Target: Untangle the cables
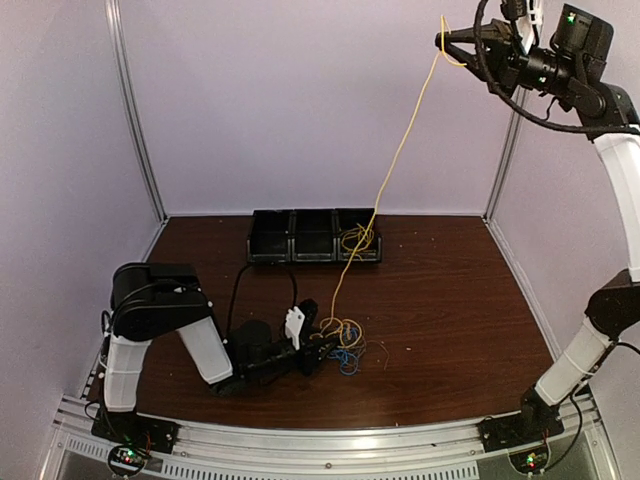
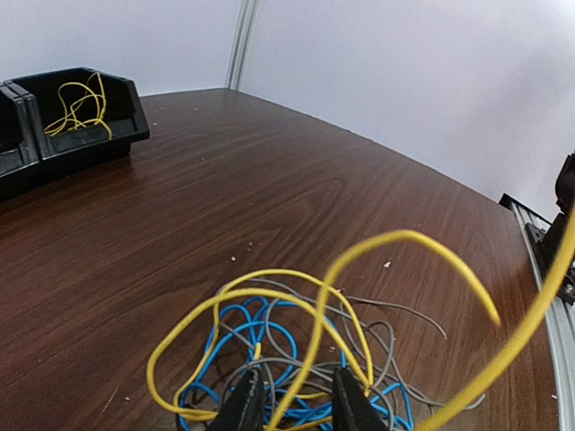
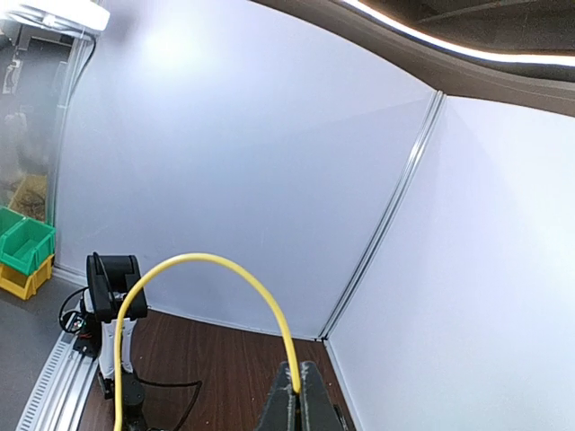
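right gripper [image 1: 441, 40]: raised high; clenched on yellow cable [image 1: 400, 150] | yellow cable: strung down to yellow-blue-grey tangle [image 1: 345, 345] lying on table [image 1: 450, 300] | left gripper [image 2: 299, 409]: low at tangle; jaws narrowed around strands; actual grip not discernible

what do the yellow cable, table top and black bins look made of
Yellow cable: likely plastic-coated wire, smooth, glossy, bends in soft arcs. Table top: dark wood grain, slight sheen, perhaps laminate or veneer. Black bins: seemingly moulded plastic, thin even walls, dull shine.
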Tool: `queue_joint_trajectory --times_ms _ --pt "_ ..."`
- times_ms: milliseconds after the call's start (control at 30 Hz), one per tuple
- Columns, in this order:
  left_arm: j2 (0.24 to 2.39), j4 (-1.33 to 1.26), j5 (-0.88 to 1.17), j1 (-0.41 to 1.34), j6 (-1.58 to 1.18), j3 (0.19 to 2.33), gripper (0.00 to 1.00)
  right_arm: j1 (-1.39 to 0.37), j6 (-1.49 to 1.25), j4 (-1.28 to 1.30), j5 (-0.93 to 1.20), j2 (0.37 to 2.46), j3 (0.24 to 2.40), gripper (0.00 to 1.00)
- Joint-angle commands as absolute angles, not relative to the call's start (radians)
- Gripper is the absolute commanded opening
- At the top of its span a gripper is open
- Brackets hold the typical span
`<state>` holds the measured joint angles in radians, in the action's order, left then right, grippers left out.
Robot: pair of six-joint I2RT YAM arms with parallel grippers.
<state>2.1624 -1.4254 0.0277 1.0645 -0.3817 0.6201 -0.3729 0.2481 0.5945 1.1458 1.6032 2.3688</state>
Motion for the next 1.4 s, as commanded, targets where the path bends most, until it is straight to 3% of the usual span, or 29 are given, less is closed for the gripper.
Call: queue_joint_trajectory --times_ms 0,200,500,600,800,933,1167,1367 --pt "2.118 -1.502 -0.026 1.040 -0.414 0.589 0.29 -0.287 0.055 0.399 1.220 1.629 2.414 0.00" --pt "2.113 -1.505 -0.058 1.026 -0.447 0.560 0.33 -0.097 -0.134 0.207 1.235 1.661 2.513 0.00" --pt "2.102 -1.477 -0.081 1.022 -0.458 0.555 0.37 0.070 -0.132 0.212 1.061 1.647 2.527 0.00" --pt "2.087 -1.486 -0.084 1.020 -0.456 0.543 0.37 0.099 -0.073 0.246 1.016 1.611 2.423 0.00" --pt "2.027 -1.561 -0.104 1.020 -0.460 0.464 0.38 0.127 0.135 0.325 0.975 1.457 1.932 0.00" --pt "1.978 -1.580 -0.080 1.020 -0.466 0.427 0.41 0.131 0.204 0.322 0.936 1.408 1.758 0.00" --pt "1.893 -1.560 -0.087 1.020 -0.474 0.378 0.50 0.129 0.102 0.184 0.944 1.438 1.709 0.00" --pt "1.816 -1.509 -0.130 1.019 -0.475 0.329 0.54 0.061 0.049 0.143 0.912 1.558 1.819 0.00"
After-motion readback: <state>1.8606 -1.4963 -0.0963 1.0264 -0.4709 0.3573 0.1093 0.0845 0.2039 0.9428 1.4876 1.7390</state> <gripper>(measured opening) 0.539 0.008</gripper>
